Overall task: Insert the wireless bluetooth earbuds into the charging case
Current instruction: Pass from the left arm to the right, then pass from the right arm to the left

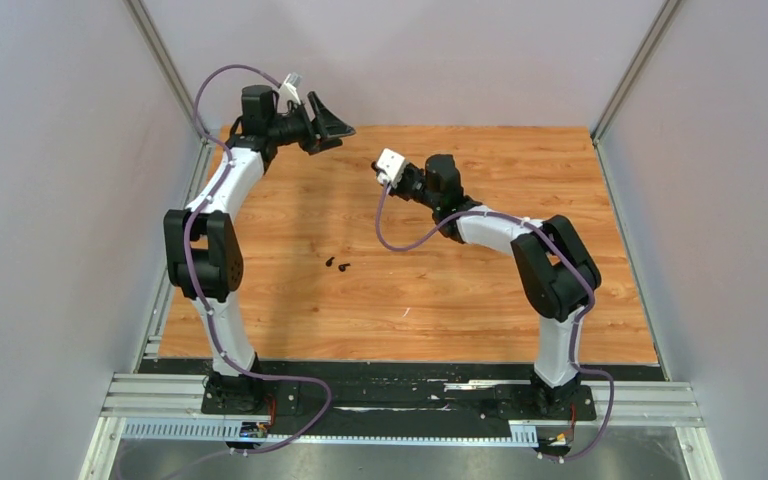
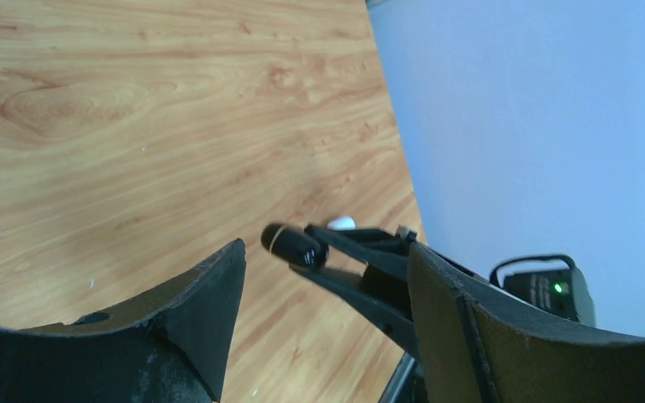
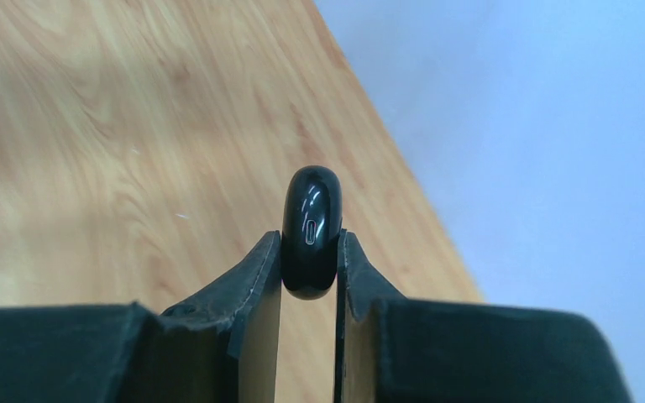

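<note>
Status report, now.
Left gripper open, empty. Right gripper shut on black charging case. Two black earbuds loose on table. Nothing in the way.

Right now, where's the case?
In the right wrist view, the case is clamped between the right gripper's fingers, held above the table toward its far edge.

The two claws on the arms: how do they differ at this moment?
The left gripper stands wide open and holds nothing; the right gripper is shut on a glossy black charging case. The left gripper sits by the far edge of the table; the right gripper is nearer the middle. Both are black and clear of the two black earbuds lying on the table.
</note>
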Action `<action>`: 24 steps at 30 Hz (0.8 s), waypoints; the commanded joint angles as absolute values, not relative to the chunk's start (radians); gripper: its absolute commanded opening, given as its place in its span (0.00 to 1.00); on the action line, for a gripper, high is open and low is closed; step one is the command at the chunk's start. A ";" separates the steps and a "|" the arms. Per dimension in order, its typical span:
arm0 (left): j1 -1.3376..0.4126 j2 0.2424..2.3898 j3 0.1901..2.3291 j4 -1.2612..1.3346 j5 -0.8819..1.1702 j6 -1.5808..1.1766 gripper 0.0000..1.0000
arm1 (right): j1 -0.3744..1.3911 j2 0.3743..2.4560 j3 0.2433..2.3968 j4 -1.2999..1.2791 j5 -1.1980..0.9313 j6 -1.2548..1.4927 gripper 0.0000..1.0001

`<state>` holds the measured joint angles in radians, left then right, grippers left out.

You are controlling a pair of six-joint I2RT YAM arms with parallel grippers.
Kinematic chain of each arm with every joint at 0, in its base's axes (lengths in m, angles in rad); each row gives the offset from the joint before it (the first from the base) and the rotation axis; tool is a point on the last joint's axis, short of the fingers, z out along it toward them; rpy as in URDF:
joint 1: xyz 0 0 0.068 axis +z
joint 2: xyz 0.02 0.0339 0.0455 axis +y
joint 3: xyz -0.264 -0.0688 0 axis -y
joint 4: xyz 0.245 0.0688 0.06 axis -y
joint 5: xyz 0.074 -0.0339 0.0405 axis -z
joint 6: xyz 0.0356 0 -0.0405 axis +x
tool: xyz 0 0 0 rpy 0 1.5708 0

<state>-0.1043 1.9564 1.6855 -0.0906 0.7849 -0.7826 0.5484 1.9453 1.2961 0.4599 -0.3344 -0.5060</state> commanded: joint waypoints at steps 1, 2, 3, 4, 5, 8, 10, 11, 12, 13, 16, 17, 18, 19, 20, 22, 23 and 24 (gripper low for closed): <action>-0.086 1.944 1.717 -0.280 0.979 -0.660 0.77 | 0.530 1.891 1.247 0.763 -0.320 -1.025 0.00; -0.086 1.946 1.713 -0.286 0.994 -0.663 0.78 | 0.521 1.893 1.239 0.796 -0.338 -1.058 0.00; -0.086 1.951 1.708 -0.283 1.020 -0.672 0.79 | 0.519 1.894 1.227 0.832 -0.358 -1.092 0.00; -0.087 1.954 1.704 -0.262 1.031 -0.680 0.80 | 0.517 1.896 1.218 0.855 -0.384 -1.130 0.00; -0.088 1.963 1.702 -0.243 1.058 -0.703 0.80 | 0.517 1.897 1.205 0.882 -0.413 -1.164 0.00; -0.101 1.985 1.706 -0.150 1.099 -0.761 0.80 | 0.518 1.901 1.183 0.926 -0.497 -1.239 0.00; -0.110 2.001 1.700 -0.069 1.125 -0.846 0.80 | 0.520 1.899 1.170 0.950 -0.548 -1.280 0.00; -0.113 2.011 1.694 -0.038 1.149 -0.882 0.80 | 0.522 1.898 1.160 0.964 -0.571 -1.308 0.00; -0.119 2.016 1.675 0.091 1.163 -0.965 0.78 | 0.525 1.897 1.151 0.977 -0.589 -1.333 0.00; -0.125 2.027 1.666 0.153 1.191 -1.016 0.77 | 0.531 1.895 1.142 0.988 -0.600 -1.357 0.00; -0.138 2.050 1.676 0.251 1.217 -1.090 0.71 | 0.543 1.890 1.127 1.004 -0.611 -1.388 0.00; -0.146 2.060 1.683 0.254 1.231 -1.095 0.68 | 0.547 1.889 1.126 1.009 -0.613 -1.391 0.00; -0.149 2.065 1.696 0.252 1.237 -1.103 0.66 | 0.547 1.888 1.127 1.011 -0.612 -1.394 0.00; -0.155 2.075 1.703 0.248 1.246 -1.104 0.62 | 0.548 1.890 1.128 1.013 -0.609 -1.396 0.00; -0.157 2.083 1.715 0.228 1.250 -1.099 0.60 | 0.548 1.892 1.130 1.014 -0.606 -1.397 0.00; -0.162 2.096 1.733 0.189 1.259 -1.094 0.55 | 0.548 1.895 1.134 1.014 -0.599 -1.403 0.00; -0.164 2.099 1.740 0.160 1.263 -1.092 0.50 | 0.548 1.895 1.135 1.011 -0.597 -1.407 0.00; -0.164 2.107 1.749 0.148 1.271 -1.091 0.48 | 0.547 1.897 1.135 1.006 -0.594 -1.413 0.00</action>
<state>-0.1555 2.0888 1.6836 0.1539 1.2083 -1.0683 0.5468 1.9392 1.1259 0.9501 -0.5713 -1.3613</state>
